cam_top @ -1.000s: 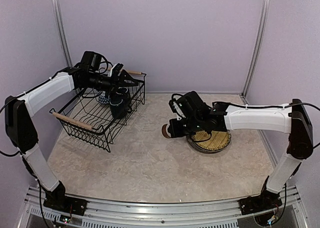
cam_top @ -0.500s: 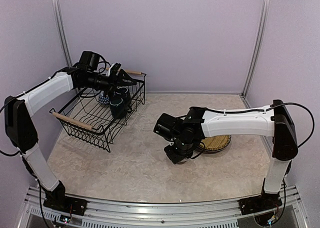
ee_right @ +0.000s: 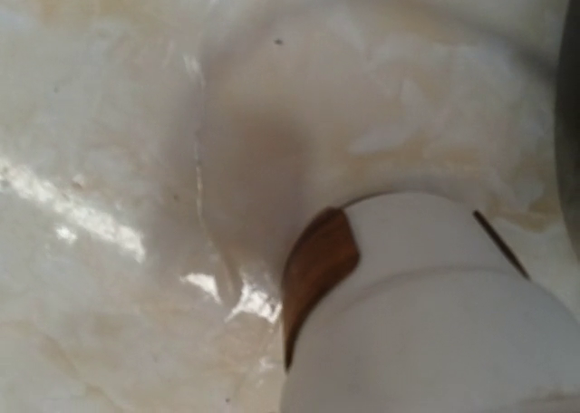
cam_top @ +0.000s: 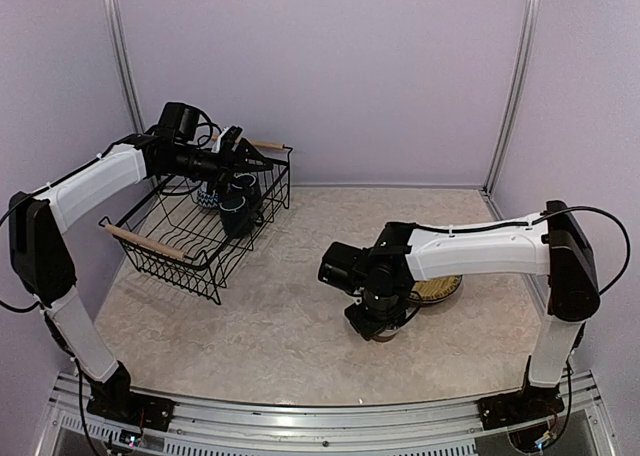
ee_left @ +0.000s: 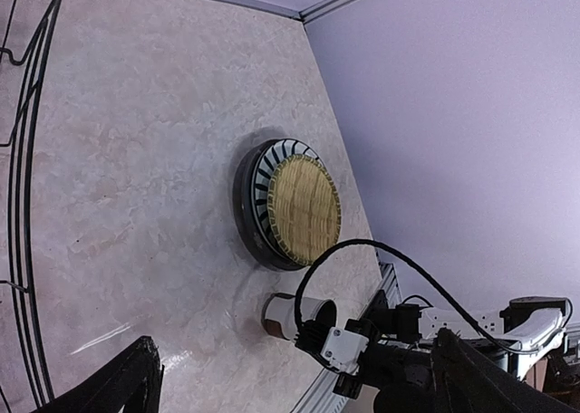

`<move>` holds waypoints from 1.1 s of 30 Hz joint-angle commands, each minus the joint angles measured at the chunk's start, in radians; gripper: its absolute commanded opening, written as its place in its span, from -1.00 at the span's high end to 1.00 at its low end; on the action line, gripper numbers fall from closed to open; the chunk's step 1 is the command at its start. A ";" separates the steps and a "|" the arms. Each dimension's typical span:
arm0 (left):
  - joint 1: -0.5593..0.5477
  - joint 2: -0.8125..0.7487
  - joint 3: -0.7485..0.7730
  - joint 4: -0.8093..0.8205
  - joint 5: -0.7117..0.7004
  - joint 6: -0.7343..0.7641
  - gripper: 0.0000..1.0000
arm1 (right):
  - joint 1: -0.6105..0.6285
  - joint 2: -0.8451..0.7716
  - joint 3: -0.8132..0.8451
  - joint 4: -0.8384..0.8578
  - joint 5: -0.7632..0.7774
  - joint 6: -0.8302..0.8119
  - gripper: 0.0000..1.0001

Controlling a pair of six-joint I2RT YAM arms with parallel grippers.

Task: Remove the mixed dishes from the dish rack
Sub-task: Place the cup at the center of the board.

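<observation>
The dish rack (cam_top: 170, 259), black wire with wooden handles, stands at the back left. It holds two dark mugs (cam_top: 240, 211) and a small patterned bowl (cam_top: 207, 198). My left gripper (cam_top: 250, 166) hovers open just above the mugs; its dark fingers (ee_left: 136, 377) frame the left wrist view. My right gripper (cam_top: 375, 306) is shut on the grey brown-based cup (ee_right: 426, 313), which stands upright with its base at the table (ee_left: 292, 315), just in front of the plate stack. The stack (cam_top: 440, 290) has the woven straw plate (ee_left: 306, 207) on top of the striped and dark plates.
The plate stack sits right of centre, close to the cup and my right wrist. Purple walls close in the back and sides. A metal rail runs along the near edge (cam_top: 320, 426).
My right arm swung the cup from beside the plates toward the near edge, then lowered it to the table in front of the stack. My left arm has stayed over the rack.
</observation>
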 commanded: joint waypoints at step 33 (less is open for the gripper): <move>0.207 0.071 0.130 -0.245 -0.349 0.225 -0.97 | 0.062 -0.191 -0.048 0.152 0.163 0.110 -0.76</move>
